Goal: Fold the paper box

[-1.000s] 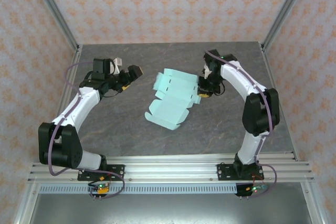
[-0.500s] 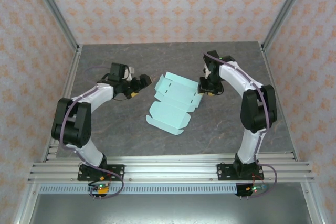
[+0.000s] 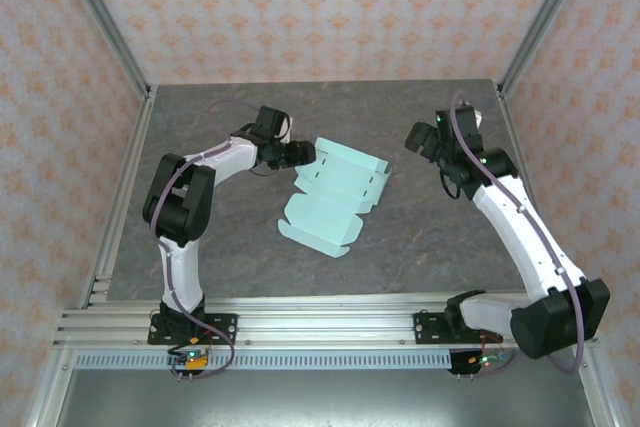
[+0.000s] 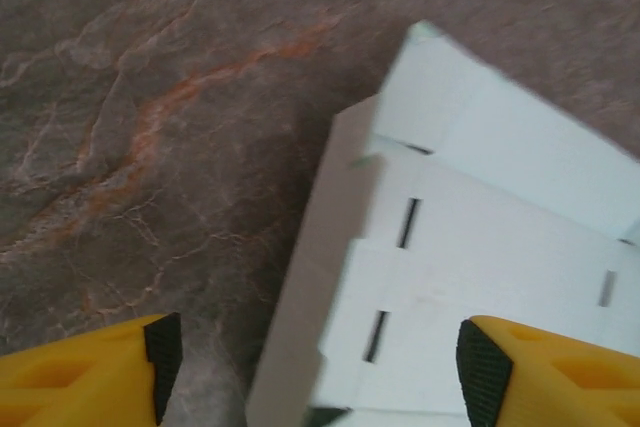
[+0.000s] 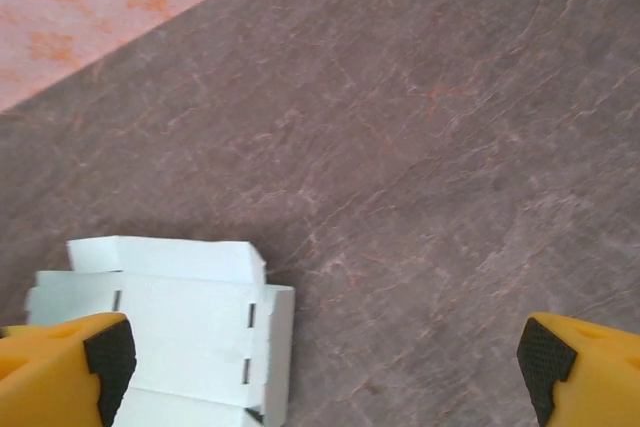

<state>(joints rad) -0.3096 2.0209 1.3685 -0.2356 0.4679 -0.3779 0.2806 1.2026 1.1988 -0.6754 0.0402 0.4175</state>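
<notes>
The paper box (image 3: 335,192) is a pale mint die-cut sheet, partly folded, lying mid-table with slotted panels and raised side flaps. My left gripper (image 3: 300,154) is at its upper-left edge. In the left wrist view that gripper (image 4: 312,372) is open, its yellow fingers (image 4: 90,372) standing either side of an upturned flap of the box (image 4: 480,237) without touching it. My right gripper (image 3: 418,137) hovers to the right of the box, apart from it. In the right wrist view it (image 5: 325,372) is open over bare table, with the box (image 5: 170,332) at lower left.
The grey marbled table (image 3: 230,247) has free room on all sides of the box. An aluminium rail (image 3: 330,319) carrying both arm bases runs along the near edge. Frame posts and patterned walls close the left, right and far sides.
My right gripper let go of the box's right edge, opened wide and drew back to the right. My left arm swung right until its gripper reached the box's upper-left edge.
</notes>
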